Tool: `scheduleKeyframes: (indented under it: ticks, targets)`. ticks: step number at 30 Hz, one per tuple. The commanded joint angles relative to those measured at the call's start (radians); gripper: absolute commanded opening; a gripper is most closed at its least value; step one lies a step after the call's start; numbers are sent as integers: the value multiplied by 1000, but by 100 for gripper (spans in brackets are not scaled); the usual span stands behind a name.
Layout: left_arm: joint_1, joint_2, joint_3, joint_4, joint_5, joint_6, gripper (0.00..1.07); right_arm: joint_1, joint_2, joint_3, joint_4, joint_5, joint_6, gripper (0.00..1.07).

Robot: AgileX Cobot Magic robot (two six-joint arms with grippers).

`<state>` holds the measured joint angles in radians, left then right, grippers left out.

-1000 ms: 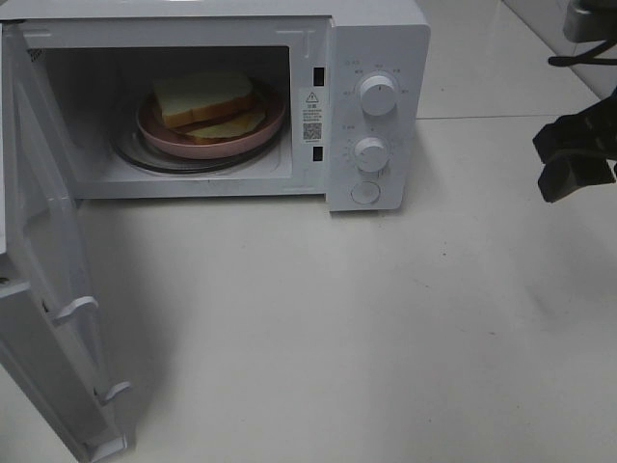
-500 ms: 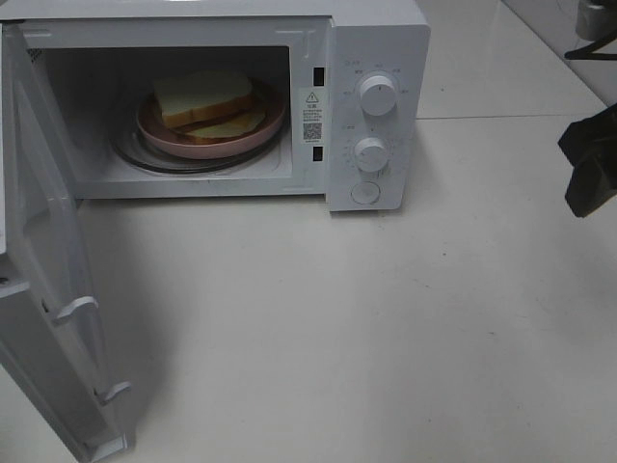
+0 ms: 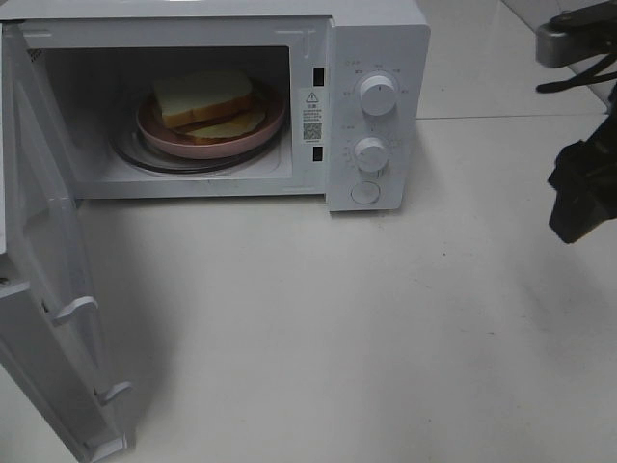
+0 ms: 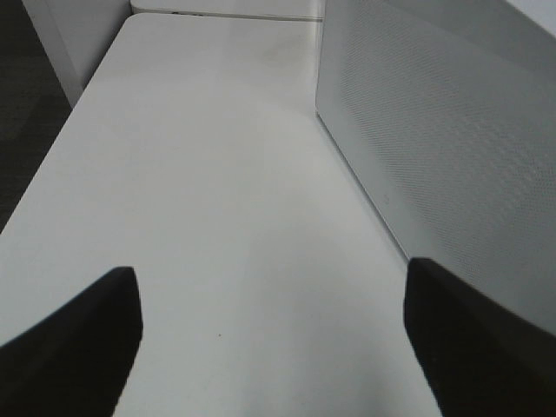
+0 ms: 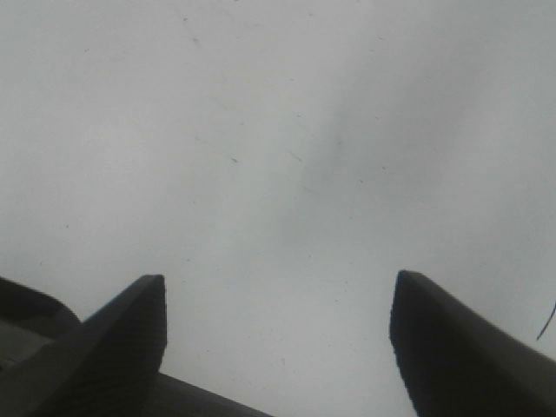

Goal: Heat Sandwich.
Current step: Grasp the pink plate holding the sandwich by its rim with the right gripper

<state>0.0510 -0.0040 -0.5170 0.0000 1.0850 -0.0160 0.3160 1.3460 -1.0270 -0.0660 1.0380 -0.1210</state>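
The sandwich (image 3: 204, 100), pale yellow bread pieces, lies on a round pink plate (image 3: 272, 122) on the glass turntable inside the white microwave (image 3: 378, 39). The microwave door (image 3: 43, 280) stands wide open at the left. My right gripper (image 3: 581, 188) hangs above the table at the right edge, far from the microwave; in the right wrist view (image 5: 276, 291) its fingers stand wide apart over bare table, holding nothing. My left gripper (image 4: 269, 287) is open and empty beside the perforated door panel (image 4: 443, 139). It is out of the exterior high view.
Two white knobs (image 3: 377, 95) and a round button (image 3: 365, 193) sit on the microwave's control panel. The white table (image 3: 337, 318) spreads in front. A dark floor edge (image 4: 22, 130) runs along the table's side in the left wrist view.
My right gripper drew back toward the right edge, then dropped slightly lower and came a little back into view. The sandwich, plate and door have not moved.
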Motion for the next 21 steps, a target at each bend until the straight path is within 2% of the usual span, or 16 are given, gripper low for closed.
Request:
scheduleKeyframes:
  ticks: [1, 3, 7, 8, 9, 12, 14, 17, 18, 21]
  targets:
    - [4, -6, 2, -6, -17, -2, 78, 80, 55, -22, -11, 9, -88, 71]
    - [4, -6, 2, -6, -17, -2, 78, 107, 81, -33, -11, 9, -104, 71]
    - [4, -6, 2, -6, -17, -2, 78, 244, 194, -114, -24, 1, -247, 71]
    - [4, -6, 2, -6, -17, -2, 78, 244, 194, -114, -24, 1, -247, 71]
    - [4, -6, 2, -6, -17, -2, 78, 293, 230, -153, -26, -14, -347, 71]
    - [4, -6, 2, -6, -17, -2, 78, 326, 267, -202, -27, -35, -479, 71]
    - [4, -6, 2, -6, -17, -2, 78, 367, 336, -280, -26, -39, -663, 71]
    - [4, -6, 2, -6, -17, -2, 78, 391, 380, -331, -22, -33, -730, 71]
    - [4, -6, 2, -6, -17, -2, 78, 413, 426, -392, -17, -22, -784, 71]
    - [4, -6, 2, -6, -17, -2, 78, 438, 499, -485, -15, 0, -848, 71]
